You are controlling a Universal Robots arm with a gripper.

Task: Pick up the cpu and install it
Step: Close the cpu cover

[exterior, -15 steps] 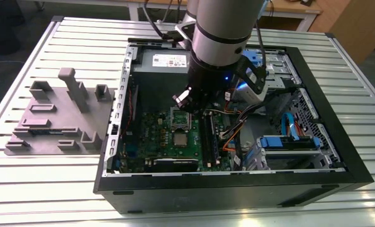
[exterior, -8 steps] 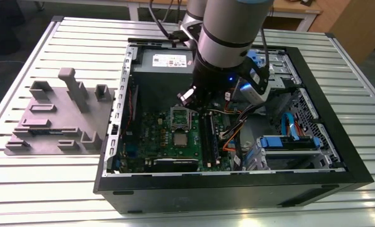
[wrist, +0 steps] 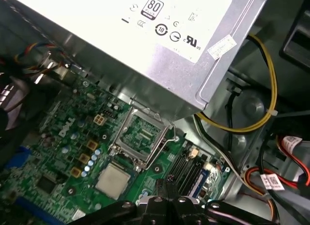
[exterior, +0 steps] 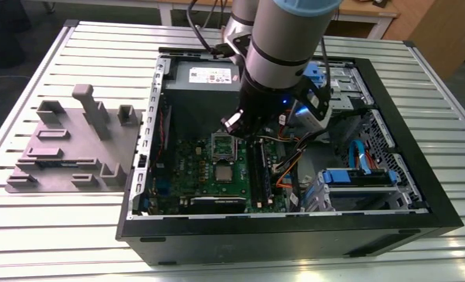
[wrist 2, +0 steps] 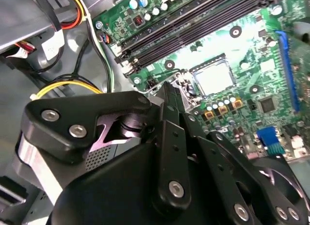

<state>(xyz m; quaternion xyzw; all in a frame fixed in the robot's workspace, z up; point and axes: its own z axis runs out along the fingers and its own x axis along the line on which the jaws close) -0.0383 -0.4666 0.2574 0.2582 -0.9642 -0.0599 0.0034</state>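
Arm reaches steeply down into the open computer case (exterior: 444,217), end effector (wrist 2: 170,91) pinched narrow, holding nothing visible, above the seated cpu (wrist: 113,180).

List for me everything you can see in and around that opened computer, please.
computer case: one, black, lying open on the slatted metal table.
motherboard: one, green, on the case floor.
cpu: one, silvery square, seated on the motherboard, beside the open socket frame.
memory sticks: long, black, in slots beside the cpu.
power supply: one, grey box with white label, at the case's far end.
drive bays: blue-tabbed, on the exterior view's right of the case.
cables: yellow, orange, black, alongside the board.
fixture: one, grey plastic, on the table at the exterior view's left of the case.
robot arm: one, grey, reaching down into the case.
pincer: one, black, above the motherboard near the cpu.
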